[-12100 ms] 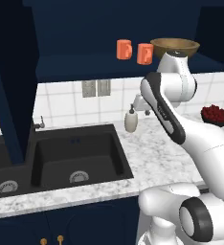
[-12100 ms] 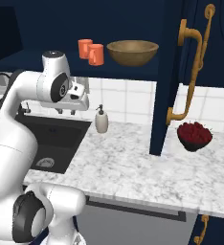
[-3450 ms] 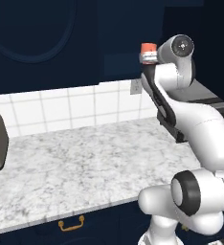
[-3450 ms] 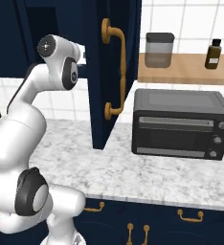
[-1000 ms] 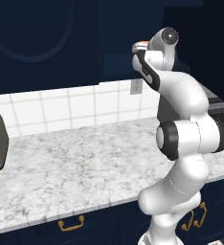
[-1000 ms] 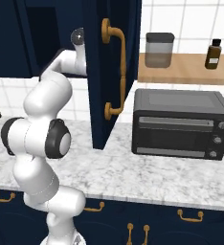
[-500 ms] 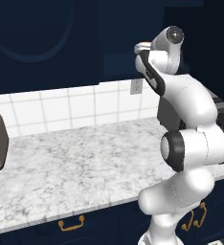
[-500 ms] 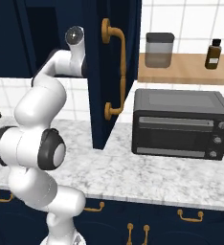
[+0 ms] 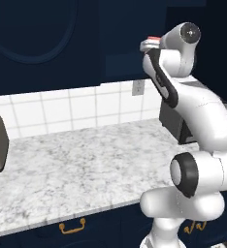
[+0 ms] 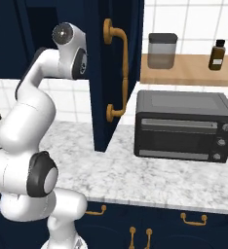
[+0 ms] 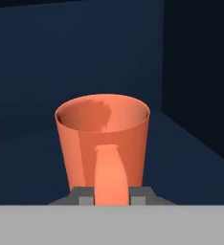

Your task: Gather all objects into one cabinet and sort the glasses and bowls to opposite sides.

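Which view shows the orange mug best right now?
The hand view: the orange mug stands upright inside the navy cabinet, handle facing the camera. The left base view catches just a sliver of it behind the arm.

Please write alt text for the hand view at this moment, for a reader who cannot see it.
A small orange-red cylindrical mug stands upright on a dark navy cabinet shelf, its side handle facing the camera. The gripper's fingertips sit on either side of the handle's base. Dark navy cabinet walls rise behind and to the right.
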You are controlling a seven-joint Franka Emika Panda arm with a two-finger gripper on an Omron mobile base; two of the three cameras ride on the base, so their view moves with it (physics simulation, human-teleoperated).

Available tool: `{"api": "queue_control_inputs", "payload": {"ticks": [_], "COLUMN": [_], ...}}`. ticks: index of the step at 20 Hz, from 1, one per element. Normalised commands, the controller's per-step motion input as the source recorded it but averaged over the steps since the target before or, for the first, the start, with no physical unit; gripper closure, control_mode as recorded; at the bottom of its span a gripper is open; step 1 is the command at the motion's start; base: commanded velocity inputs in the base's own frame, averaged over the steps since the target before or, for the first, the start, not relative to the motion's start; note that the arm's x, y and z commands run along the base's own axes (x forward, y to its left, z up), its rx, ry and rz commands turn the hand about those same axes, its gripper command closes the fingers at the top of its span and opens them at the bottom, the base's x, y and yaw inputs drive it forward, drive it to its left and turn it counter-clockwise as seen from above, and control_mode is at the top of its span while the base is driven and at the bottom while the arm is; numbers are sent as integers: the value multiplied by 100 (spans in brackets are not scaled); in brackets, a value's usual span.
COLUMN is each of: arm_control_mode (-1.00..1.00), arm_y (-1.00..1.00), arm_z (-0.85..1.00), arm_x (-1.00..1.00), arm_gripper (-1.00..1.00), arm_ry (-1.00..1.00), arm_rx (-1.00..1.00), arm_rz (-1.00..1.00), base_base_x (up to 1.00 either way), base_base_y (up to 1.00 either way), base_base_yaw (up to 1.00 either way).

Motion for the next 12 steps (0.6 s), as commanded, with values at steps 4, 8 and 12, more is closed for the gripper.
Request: {"api": "queue_control_inputs", "payload": {"ticks": [4, 8, 12], "arm_control_mode": [-100, -100, -100], "arm_y": [10, 20, 23], "arm_z": [29, 15, 8], "arm_x": [-97, -100, -100], "arm_gripper": [100, 100, 100], "arm_ry": [3, 6, 0], "arm_rx": [0, 0, -1], "arm_rz": [10, 10, 8], "base_base_x": [0, 0, 0], "base_base_y": [0, 0, 0], "base_base_yaw": [0, 0, 0]}}
